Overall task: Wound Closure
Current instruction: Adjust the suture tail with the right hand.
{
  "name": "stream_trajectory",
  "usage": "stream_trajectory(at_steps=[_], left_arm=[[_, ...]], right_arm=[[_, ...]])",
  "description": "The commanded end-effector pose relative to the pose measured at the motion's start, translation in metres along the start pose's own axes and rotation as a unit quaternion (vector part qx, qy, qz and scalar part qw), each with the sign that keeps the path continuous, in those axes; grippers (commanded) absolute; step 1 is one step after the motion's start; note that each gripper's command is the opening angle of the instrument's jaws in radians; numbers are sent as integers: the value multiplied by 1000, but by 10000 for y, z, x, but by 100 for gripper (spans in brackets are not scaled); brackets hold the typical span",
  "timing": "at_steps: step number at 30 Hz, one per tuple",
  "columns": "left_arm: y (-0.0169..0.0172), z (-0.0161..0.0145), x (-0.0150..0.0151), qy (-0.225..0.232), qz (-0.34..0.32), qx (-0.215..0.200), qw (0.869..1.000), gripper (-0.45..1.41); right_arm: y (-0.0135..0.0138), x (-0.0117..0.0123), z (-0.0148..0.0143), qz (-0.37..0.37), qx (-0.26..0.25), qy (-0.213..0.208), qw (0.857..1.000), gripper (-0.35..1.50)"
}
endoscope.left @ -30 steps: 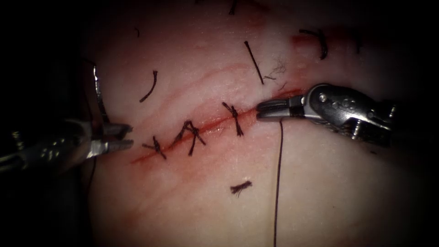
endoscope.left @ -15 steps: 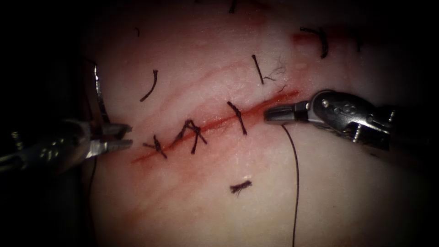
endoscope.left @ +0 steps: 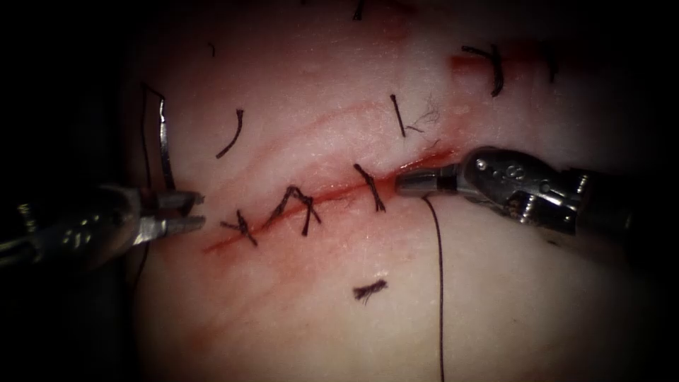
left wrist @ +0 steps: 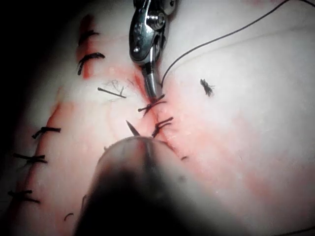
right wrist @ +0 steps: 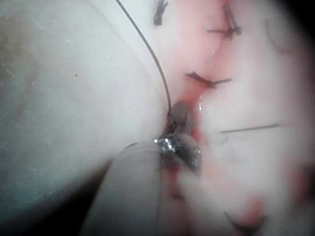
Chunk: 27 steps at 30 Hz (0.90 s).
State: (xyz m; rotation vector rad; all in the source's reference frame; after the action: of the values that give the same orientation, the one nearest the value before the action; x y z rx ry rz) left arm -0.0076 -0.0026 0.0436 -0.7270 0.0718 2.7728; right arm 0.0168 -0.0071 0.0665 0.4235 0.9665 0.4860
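Note:
The tissue (endoscope.left: 495, 297) has a red cut (endoscope.left: 332, 189) running from lower left to upper right, crossed by three dark stitches (endoscope.left: 300, 207). At the left end of the cut, my left tool (endoscope.left: 192, 213) grips the curved needle (endoscope.left: 165, 145) near its lower end. The needle stands up from the jaws, outside the tissue, and its point (left wrist: 132, 129) shows in the left wrist view. My right tool (endoscope.left: 404, 184) lies on the cut just right of the third stitch (endoscope.left: 371, 188). Its jaws are shut on the thread (endoscope.left: 438, 283), which hangs toward the near edge (right wrist: 147, 49).
Several cut thread ends lie on the tissue: one below the cut (endoscope.left: 371, 290), others above it (endoscope.left: 230, 134) (endoscope.left: 399, 115) (endoscope.left: 495, 69). Red fluid stains the cut's edges. A second stitched line (left wrist: 34, 147) shows in the left wrist view.
The right tool slid left along the cut toward the third stitch, carrying the thread with it. The needle above the left jaws swung slightly right and more upright. The left tool stayed put.

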Motion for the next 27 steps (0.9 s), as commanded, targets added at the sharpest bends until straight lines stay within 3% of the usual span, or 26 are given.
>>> stream_trajectory(at_steps=[1,4,5,6,8,9,11,12,14,18,19,20,22,27], left_arm=[[-4,6,4,1,1,1,1000,13],[-4,6,4,1,1,1,1000,13],[-4,6,4,1,0,1,1000,13],[-4,6,4,1,1,1,1000,13],[-4,6,4,1,1,1,1000,13],[-4,6,4,1,0,1,1000,13],[-4,6,4,1,0,1,1000,13],[-4,6,4,1,0,1,1000,13],[-4,6,4,1,0,1,1000,12],[-4,6,4,1,0,1,1000,12],[-4,5,4,1,0,1,1000,13],[-4,5,4,1,0,1,1000,13],[-4,7,4,1,0,2,1000,11],[-4,6,4,1,0,2,1000,11]], right_arm=[[3,6,5,0,2,8,1000,-35],[5,23,-6,8,-16,44,999,-35],[6,29,-10,5,-26,54,998,-5],[10,47,-20,3,-52,81,995,78],[13,66,-32,8,-69,102,992,118],[14,80,-41,2,-74,104,992,126],[13,95,-53,-4,-79,103,992,126],[11,107,-63,-1,-65,111,992,103],[13,122,-67,6,-46,129,991,94],[14,118,-73,4,-43,117,992,83],[12,116,-76,0,-42,99,994,59],[12,116,-77,1,-42,92,995,57],[18,117,-67,9,-47,93,995,86],[22,113,-45,27,-56,97,993,106]])
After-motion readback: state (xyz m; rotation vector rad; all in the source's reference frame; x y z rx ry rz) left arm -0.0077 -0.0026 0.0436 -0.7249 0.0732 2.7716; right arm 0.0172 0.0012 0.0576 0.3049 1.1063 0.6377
